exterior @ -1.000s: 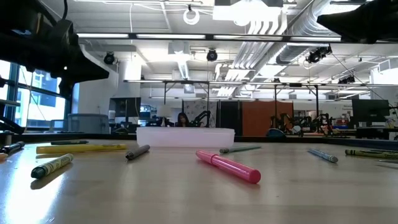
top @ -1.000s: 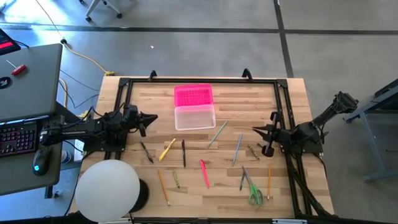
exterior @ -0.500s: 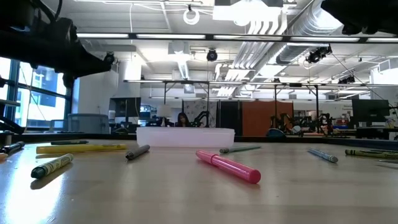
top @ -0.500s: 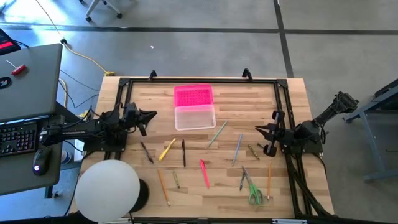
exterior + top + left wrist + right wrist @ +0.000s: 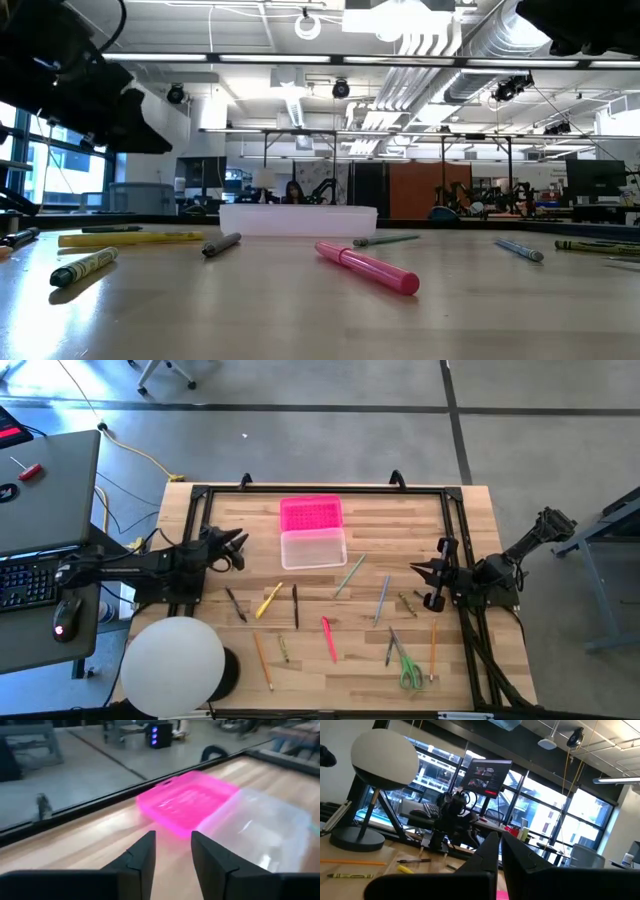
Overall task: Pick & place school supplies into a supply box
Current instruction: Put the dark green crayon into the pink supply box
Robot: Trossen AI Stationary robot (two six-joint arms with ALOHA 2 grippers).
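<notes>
Left hand (image 5: 238, 543), fingers slightly apart, hovers beside the pink-lidded clear plastic box (image 5: 313, 533); right hand (image 5: 425, 582), fingers together, waits at the wooden counter (image 5: 420, 520) edge.

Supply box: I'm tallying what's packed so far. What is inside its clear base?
The supply box's clear base shows nothing inside; the wood grain reads through it from above. The pink lid lies open behind it.

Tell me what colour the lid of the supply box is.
Bright pink, lying open behind the clear base. The lid shows best in the left wrist view.
</notes>
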